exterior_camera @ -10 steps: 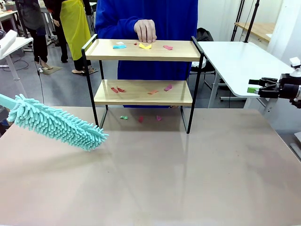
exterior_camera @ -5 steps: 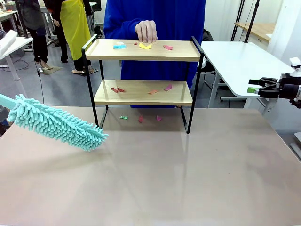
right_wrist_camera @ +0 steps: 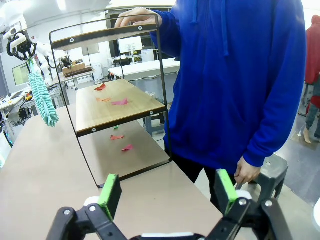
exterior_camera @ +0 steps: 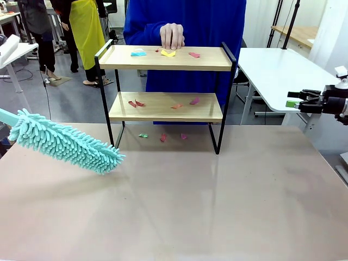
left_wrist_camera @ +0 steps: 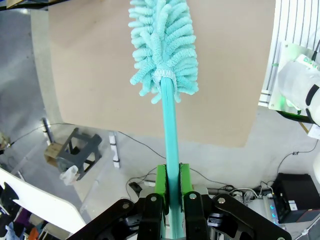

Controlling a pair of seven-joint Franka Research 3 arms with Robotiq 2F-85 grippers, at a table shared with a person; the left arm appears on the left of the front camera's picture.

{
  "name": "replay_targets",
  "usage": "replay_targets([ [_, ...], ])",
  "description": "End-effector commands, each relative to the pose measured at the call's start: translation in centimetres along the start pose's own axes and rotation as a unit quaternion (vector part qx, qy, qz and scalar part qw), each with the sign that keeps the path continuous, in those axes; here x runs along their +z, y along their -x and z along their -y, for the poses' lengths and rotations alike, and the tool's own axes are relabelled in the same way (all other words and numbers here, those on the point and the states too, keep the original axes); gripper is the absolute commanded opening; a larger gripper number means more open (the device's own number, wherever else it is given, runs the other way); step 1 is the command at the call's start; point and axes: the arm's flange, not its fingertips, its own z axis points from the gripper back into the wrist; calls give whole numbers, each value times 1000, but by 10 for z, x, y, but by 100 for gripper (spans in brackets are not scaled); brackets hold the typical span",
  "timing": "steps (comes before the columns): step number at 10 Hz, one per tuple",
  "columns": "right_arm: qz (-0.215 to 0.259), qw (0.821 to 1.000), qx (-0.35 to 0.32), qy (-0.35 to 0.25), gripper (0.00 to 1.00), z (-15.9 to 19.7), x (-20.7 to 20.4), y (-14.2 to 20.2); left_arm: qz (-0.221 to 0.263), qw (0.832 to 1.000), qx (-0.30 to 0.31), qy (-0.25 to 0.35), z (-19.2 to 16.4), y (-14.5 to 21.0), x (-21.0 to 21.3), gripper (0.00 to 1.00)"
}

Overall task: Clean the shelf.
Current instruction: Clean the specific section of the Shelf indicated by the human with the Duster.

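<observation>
The shelf [exterior_camera: 157, 113] stands at the bench's [exterior_camera: 217, 206] 12 o'clock, littered with paper scraps, with a duster at its 8 o'clock.

Coloured scraps lie on its top board [exterior_camera: 167, 53], on its lower board [exterior_camera: 136, 103] and on the bench between its legs [exterior_camera: 162, 138]. A person in a blue top stands just behind it, one hand [exterior_camera: 172, 36] resting on the top board's far edge at 12 o'clock. At 8 o'clock from the shelf and apart from it, a teal fluffy duster [exterior_camera: 65, 144] slants down with its tip low over the bench; whether it touches, I cannot tell. The left tool [left_wrist_camera: 172, 182] is clenched on the duster's handle [left_wrist_camera: 169, 125] between its green pads. At 3 o'clock, beyond the bench's edge, the right tool [right_wrist_camera: 168, 191] is released, jaws spread wide and holding nothing.
</observation>
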Motion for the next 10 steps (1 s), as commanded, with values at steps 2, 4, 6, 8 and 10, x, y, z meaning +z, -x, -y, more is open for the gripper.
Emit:
replay_targets([
  [2,1,1000,7,-1,100,-2,-2,-2,47,999,20,1,3,-1,16,13],
  [4,1,1000,7,-1,100,-2,-2,-2,139,990,22,6,10,-10,51,13],
  [6,1,1000,7,-1,100,-2,-2,-2,210,977,42,10,19,-40,95,13],
  [8,1,1000,7,-1,100,-2,-2,-2,273,956,107,12,34,-81,141,13],
  [10,1,1000,7,-1,100,-2,-2,-2,291,930,222,7,43,-116,171,13],
])
